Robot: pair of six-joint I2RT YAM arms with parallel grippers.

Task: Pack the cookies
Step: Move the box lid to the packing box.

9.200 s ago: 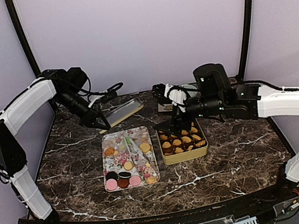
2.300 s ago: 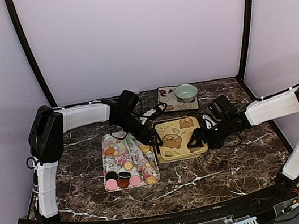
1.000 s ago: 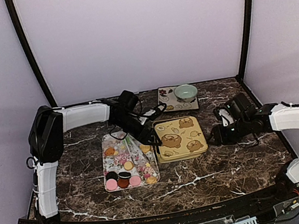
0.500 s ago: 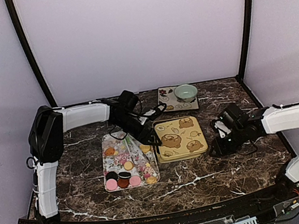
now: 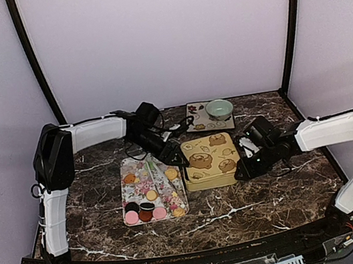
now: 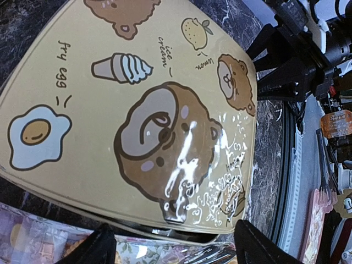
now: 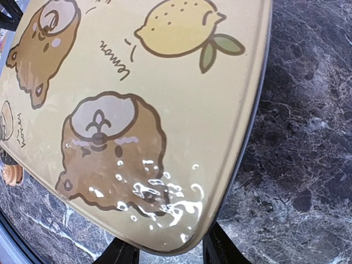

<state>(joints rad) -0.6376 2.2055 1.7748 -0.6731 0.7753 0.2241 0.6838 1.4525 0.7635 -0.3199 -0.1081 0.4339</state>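
**1. Flowery tray** point(image 5: 135, 196). It lies on the worktop point(image 5: 274, 190) just left of the gold tin point(image 5: 212, 160), long sides running alongside each other. I cannot tell whether the two touch.

**2. Cookies** point(image 5: 145, 212). They lie on that tray, left of the tin. Pink and dark brown discs sit in a row at the end nearest my bases, with golden ones farther back. Something clear and crinkled point(image 5: 159, 179) covers the tray's tin-side half and blurs what lies under it.

**3. My left end effector** point(image 5: 177, 160). It is at the tin's left side, above the seam between tray and tin. The fingers are spread wide and hold nothing. In my left wrist view they stand far apart with the tin's edge just ahead of them. From above, it hides the tray's corner nearest the tin.

**4. Gold tin.** The lid is on, printed with bears, a fried egg, an ice cream and a lemon. The lid hides the contents.

**5. Small patterned tray** point(image 5: 201, 124). It sits behind the tin and carries a green bowl point(image 5: 218, 108). The bowl's inside is too small to read.

**6. My right end effector** point(image 5: 239, 175). It is low at the tin's right near corner. The fingers are moderately parted, with the lid's rounded corner between them. My right wrist view cuts off their lower parts, so I cannot tell whether they touch the tin.
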